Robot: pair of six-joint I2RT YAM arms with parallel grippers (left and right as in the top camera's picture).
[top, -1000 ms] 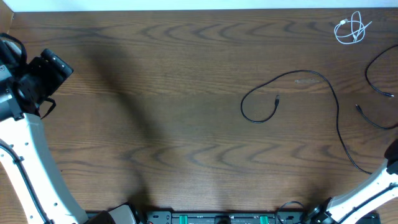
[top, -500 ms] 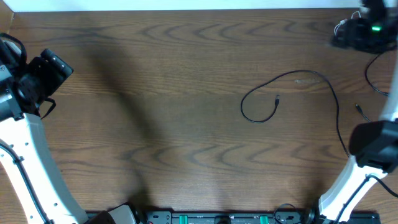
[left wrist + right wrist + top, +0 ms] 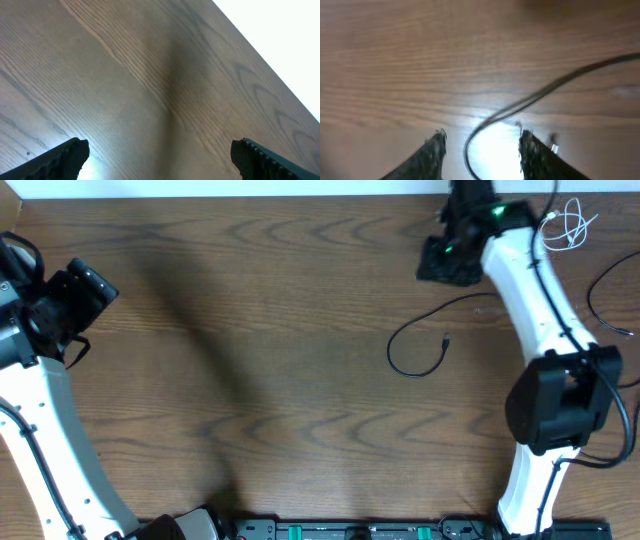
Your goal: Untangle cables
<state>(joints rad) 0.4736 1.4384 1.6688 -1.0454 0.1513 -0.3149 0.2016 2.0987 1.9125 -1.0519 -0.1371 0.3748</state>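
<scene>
A long black cable [image 3: 418, 370] lies on the wooden table [image 3: 280, 380], curled into a loop right of centre, its plug end [image 3: 446, 338] inside the loop. A small white cable [image 3: 566, 226] sits bunched at the far right corner. More black cables [image 3: 606, 320] lie along the right edge. My right gripper [image 3: 441, 260] hovers just beyond the loop's far arc. In the right wrist view, my right gripper [image 3: 482, 135] has its fingers apart, and the blurred black cable [image 3: 545, 90] runs through the gap below them, untouched. My left gripper [image 3: 160, 155] is wide open over bare wood.
The left arm [image 3: 45, 410] stands at the table's left edge. The right arm [image 3: 545, 310] stretches diagonally across the right side, over part of the black cable. The table's far edge [image 3: 300, 196] is close behind the right gripper.
The right arm has swung from the lower right edge up to the far right corner, then left across the far side. Its fingers have come closer together. The left arm is still.
</scene>
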